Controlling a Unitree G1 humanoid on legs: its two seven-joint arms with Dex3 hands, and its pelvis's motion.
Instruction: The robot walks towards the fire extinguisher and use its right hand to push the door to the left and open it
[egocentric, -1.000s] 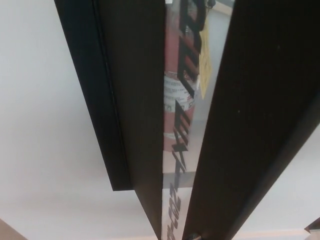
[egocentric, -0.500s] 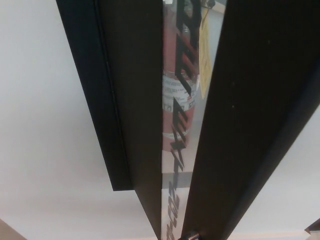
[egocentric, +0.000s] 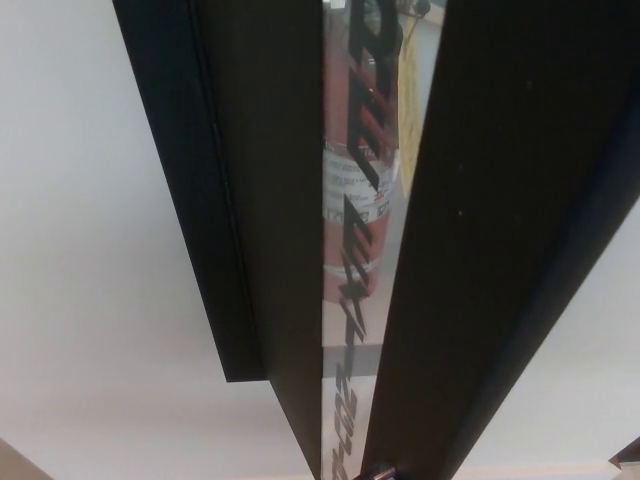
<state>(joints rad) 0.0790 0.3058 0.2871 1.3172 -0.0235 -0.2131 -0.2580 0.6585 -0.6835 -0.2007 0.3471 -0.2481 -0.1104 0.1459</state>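
Observation:
The red fire extinguisher (egocentric: 350, 190) stands inside its cabinet, seen through a narrow strip of the glass door (egocentric: 345, 400) that carries black lettering. A yellow tag (egocentric: 408, 100) hangs beside the extinguisher's upper part. A wide dark door frame bar (egocentric: 500, 240) crosses the right half of the head view and covers most of the glass. Another dark frame bar (egocentric: 240, 200) runs down the left side. Neither hand shows.
White wall (egocentric: 90, 300) fills the left of the picture and a pale wall patch (egocentric: 590, 360) the lower right. A small metal fitting (egocentric: 378, 471) sits at the bottom end of the right bar. A small dark shape (egocentric: 628, 456) pokes in at the bottom right corner.
The right dark bar has shifted leftward, so the visible strip of glass and extinguisher is narrower. The left bar has barely moved.

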